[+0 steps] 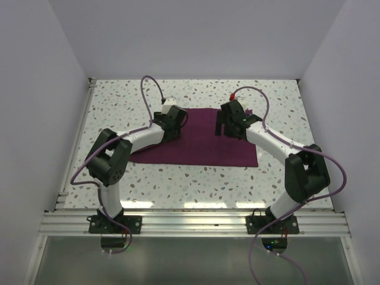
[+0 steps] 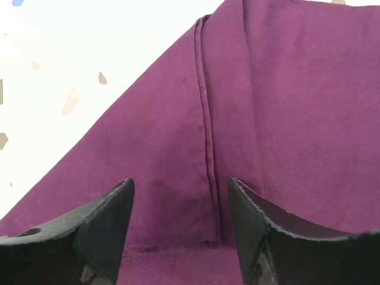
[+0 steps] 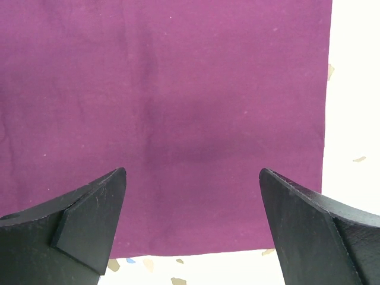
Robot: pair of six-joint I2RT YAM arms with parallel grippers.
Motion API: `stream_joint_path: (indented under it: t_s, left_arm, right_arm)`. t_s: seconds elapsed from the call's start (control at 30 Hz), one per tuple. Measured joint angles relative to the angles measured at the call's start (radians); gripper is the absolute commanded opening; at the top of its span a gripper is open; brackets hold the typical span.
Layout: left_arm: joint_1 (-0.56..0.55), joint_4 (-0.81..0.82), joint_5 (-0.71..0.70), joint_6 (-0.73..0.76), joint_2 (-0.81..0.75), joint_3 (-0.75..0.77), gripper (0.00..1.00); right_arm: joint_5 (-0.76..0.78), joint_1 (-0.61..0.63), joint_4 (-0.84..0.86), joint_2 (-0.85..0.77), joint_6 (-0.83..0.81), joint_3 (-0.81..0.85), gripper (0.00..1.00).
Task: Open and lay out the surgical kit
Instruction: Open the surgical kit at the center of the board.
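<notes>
The dark purple cloth wrap (image 1: 202, 145) lies folded on the speckled table. My left gripper (image 1: 171, 122) hovers open over its far left part; the left wrist view shows a hemmed fold edge (image 2: 205, 136) between its fingers (image 2: 113, 219). My right gripper (image 1: 233, 122) hovers open over the far right part; the right wrist view shows flat purple cloth (image 3: 178, 107) and its near edge just under the open fingers (image 3: 95, 219). No steel tray, tweezers or scissors show; they are hidden or out of view.
White walls enclose the speckled table (image 1: 196, 184) on three sides. An aluminium rail (image 1: 196, 222) runs along the near edge at the arm bases. Purple cables arc over both arms.
</notes>
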Motion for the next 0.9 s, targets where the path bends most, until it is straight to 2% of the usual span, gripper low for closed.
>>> stream_joint_path:
  t_s: [0.23, 0.33, 0.43, 0.53, 0.57, 0.6, 0.8, 0.9]
  left_arm:
    - [0.0, -0.037, -0.023, 0.0, 0.044, 0.02, 0.56]
    - [0.001, -0.051, -0.025, 0.0, 0.066, 0.035, 0.47]
    - [0.01, -0.063, -0.025, 0.001, 0.074, 0.049, 0.25]
    - [0.029, -0.087, -0.03, 0.009, 0.075, 0.076, 0.13]
    - [0.039, -0.097, -0.033, 0.015, 0.075, 0.088, 0.04]
    - [0.048, -0.103, -0.037, 0.018, 0.075, 0.1, 0.0]
    - [0.154, -0.148, -0.048, 0.082, 0.085, 0.229, 0.0]
    - [0.222, -0.163, -0.056, 0.132, 0.119, 0.329, 0.18]
  right_arm:
    - [-0.003, 0.0, 0.002, 0.0, 0.0, -0.002, 0.97]
    - [-0.004, 0.0, 0.002, 0.0, 0.0, -0.002, 0.96]
    - [-0.004, 0.0, 0.002, 0.0, -0.001, -0.003, 0.94]
    - [-0.004, 0.0, 0.002, 0.0, -0.002, -0.004, 0.93]
    - [-0.005, 0.0, 0.002, 0.0, -0.003, -0.004, 0.93]
    - [-0.005, 0.0, 0.002, 0.0, -0.003, -0.004, 0.93]
    - [-0.007, 0.0, 0.002, 0.0, -0.004, -0.004, 0.9]
    - [-0.012, 0.0, 0.003, 0.0, -0.004, -0.005, 0.88]
